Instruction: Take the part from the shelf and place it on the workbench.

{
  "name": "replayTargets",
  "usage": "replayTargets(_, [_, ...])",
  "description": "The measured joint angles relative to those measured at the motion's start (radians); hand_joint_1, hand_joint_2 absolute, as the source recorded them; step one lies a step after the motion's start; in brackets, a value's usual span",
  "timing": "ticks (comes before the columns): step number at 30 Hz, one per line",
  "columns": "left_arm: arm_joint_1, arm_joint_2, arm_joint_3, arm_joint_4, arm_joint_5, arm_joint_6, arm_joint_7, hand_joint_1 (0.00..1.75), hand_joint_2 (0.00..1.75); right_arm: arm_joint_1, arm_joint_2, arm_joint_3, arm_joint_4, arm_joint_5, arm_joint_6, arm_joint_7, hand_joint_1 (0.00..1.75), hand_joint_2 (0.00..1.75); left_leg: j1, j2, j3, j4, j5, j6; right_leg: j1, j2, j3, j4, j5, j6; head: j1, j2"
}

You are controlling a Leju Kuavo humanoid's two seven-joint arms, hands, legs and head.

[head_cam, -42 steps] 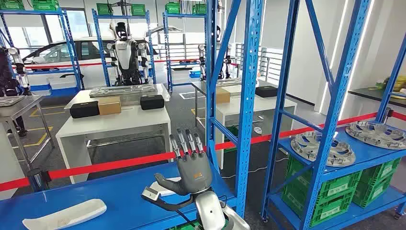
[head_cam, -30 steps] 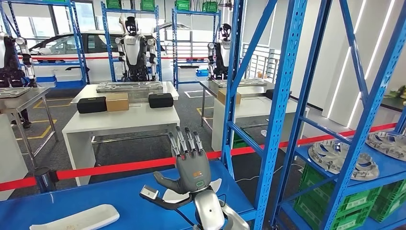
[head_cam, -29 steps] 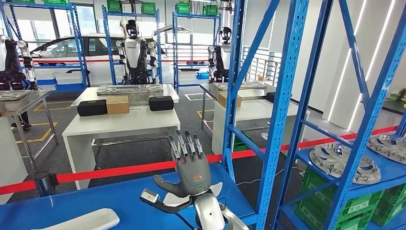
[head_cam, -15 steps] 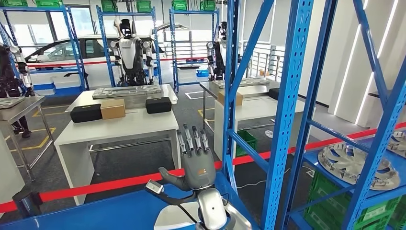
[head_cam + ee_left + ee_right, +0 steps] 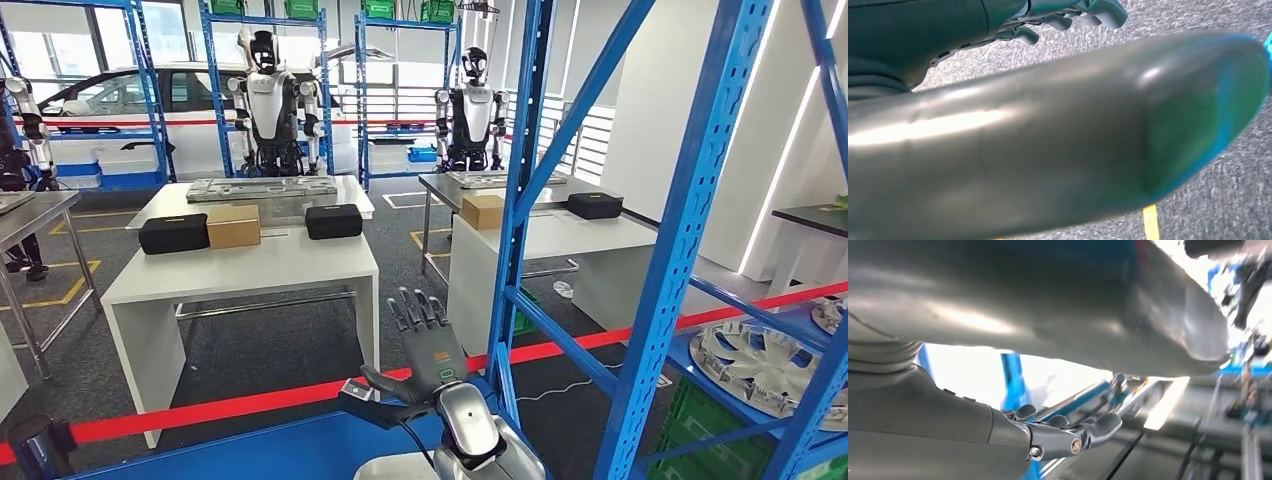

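Grey robot hand, fingers spread, above blue shelf.

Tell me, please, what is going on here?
The robot stands at a blue shelf with its right hand raised above it, fingers apart and holding nothing. A white part lies on the shelf under that arm, not yet picked up. The left hand hangs over the floor; its grip is unclear. A white table stands beyond the red tape.
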State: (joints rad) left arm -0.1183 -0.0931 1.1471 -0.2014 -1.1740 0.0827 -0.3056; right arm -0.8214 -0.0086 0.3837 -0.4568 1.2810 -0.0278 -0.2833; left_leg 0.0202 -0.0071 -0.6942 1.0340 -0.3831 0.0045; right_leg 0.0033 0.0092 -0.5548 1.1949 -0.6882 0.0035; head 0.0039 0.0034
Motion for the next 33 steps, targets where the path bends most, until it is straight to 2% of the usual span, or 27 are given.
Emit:
replayTargets(1, [-0.001, 0.000, 0.000, 0.000, 0.000, 0.000, 0.001, 0.00, 0.00, 0.004, 0.000, -0.004, 0.012, -0.015, 0.017, -0.024, 0.00, 0.00, 0.000, 0.000, 0.004, 0.000, -0.006, 0.001, -0.002, -0.001, -0.050, 0.067, -0.016, 0.003, 0.001, 0.000])
replayTargets(2, [-0.002, 0.000, 0.000, 0.000, 0.001, 0.000, 0.002, 0.00, 0.00, 0.007, 0.000, -0.008, 0.022, -0.028, 0.033, -0.046, 0.00, 0.00, -0.001, -0.001, 0.008, 0.000, -0.012, 0.002, -0.003, -0.002, -0.087, 0.106, -0.013, 0.004, 0.002, 0.000])
replayTargets(3, [-0.003, -0.001, 0.000, 0.000, 0.002, 0.000, 0.003, 0.00, 0.00, 0.010, 0.000, -0.010, 0.032, -0.040, 0.050, -0.068, 0.00, 0.00, -0.001, -0.002, 0.015, 0.001, -0.018, 0.001, -0.004, -0.002, -0.106, 0.106, 0.013, 0.003, 0.003, 0.000])
replayTargets(4, [-0.003, -0.001, 0.000, 0.000, 0.005, 0.000, 0.004, 0.00, 0.00, 0.012, 0.000, -0.012, 0.041, -0.049, 0.063, -0.086, 0.00, 0.00, -0.001, -0.004, 0.023, 0.001, -0.024, 0.000, -0.004, -0.003, -0.105, 0.065, 0.059, 0.000, 0.004, 0.000])
replayTargets(6, [-0.003, -0.005, 0.000, 0.000, 0.010, 0.000, 0.005, 0.00, 0.00, 0.012, 0.001, -0.012, 0.054, -0.057, 0.079, -0.107, 0.00, 0.00, -0.002, -0.007, 0.041, 0.001, -0.036, -0.006, -0.001, -0.003, -0.066, -0.073, 0.157, -0.010, 0.003, 0.000])
replayTargets(7, [-0.005, -0.006, 0.000, 0.000, 0.011, 0.000, 0.006, 0.00, 0.00, 0.012, 0.002, -0.012, 0.060, -0.058, 0.083, -0.111, 0.00, 0.00, -0.003, -0.008, 0.046, 0.001, -0.040, -0.010, 0.001, -0.003, -0.049, -0.126, 0.186, -0.014, 0.003, 0.000])
replayTargets(8, [-0.006, -0.007, 0.000, 0.000, 0.014, 0.001, 0.006, 0.00, 0.00, 0.013, 0.005, -0.012, 0.065, -0.058, 0.086, -0.113, 0.00, 0.00, -0.005, -0.009, 0.048, 0.001, -0.043, -0.011, 0.003, -0.004, -0.038, -0.156, 0.198, -0.014, 0.002, 0.000])
replayTargets(11, [-0.005, -0.007, 0.000, 0.000, 0.021, 0.009, 0.008, 0.00, 0.00, 0.017, 0.015, -0.012, 0.079, -0.055, 0.089, -0.112, 0.00, 0.00, -0.008, -0.010, 0.052, -0.004, -0.045, -0.014, 0.004, -0.002, -0.030, -0.170, 0.199, -0.012, -0.001, 0.000])
replayTargets(14, [-0.006, -0.010, 0.000, 0.001, 0.023, 0.021, 0.009, 0.00, 0.00, 0.026, 0.025, -0.012, 0.088, -0.047, 0.074, -0.120, 0.00, 0.00, -0.008, -0.009, 0.060, -0.013, -0.044, -0.017, 0.004, 0.000, -0.028, -0.170, 0.197, -0.019, -0.002, 0.000])
replayTargets(21, [-0.005, -0.013, 0.000, 0.001, 0.034, 0.039, 0.018, 0.00, 0.00, 0.036, 0.057, 0.015, 0.093, 0.010, -0.053, -0.105, 0.00, 0.00, -0.008, -0.009, 0.065, -0.021, -0.045, -0.027, 0.005, 0.001, -0.026, -0.169, 0.192, -0.027, -0.003, 0.000])
replayTargets(24, [-0.007, -0.017, 0.000, 0.001, 0.039, 0.056, 0.029, 0.00, 0.00, 0.035, 0.082, 0.039, 0.093, 0.027, -0.077, -0.091, 0.00, 0.00, -0.008, -0.009, 0.067, -0.021, -0.046, -0.030, 0.005, 0.000, -0.026, -0.169, 0.190, -0.030, -0.003, 0.000])
replayTargets(28, [-0.008, -0.021, 0.000, 0.001, 0.040, 0.066, 0.034, 0.00, 0.00, 0.035, 0.102, 0.056, 0.092, 0.031, -0.083, -0.089, 0.00, 0.00, -0.008, -0.009, 0.067, -0.021, -0.047, -0.031, 0.005, 0.000, -0.024, -0.169, 0.188, -0.032, -0.004, 0.000])
replayTargets(33, [-0.009, -0.022, 0.000, 0.001, 0.045, 0.071, 0.047, 0.00, 0.00, 0.034, 0.114, 0.069, 0.092, 0.032, -0.085, -0.095, 0.00, 0.00, -0.011, -0.009, 0.067, -0.018, -0.050, -0.027, 0.001, 0.000, -0.022, -0.171, 0.188, -0.030, -0.004, 0.000])
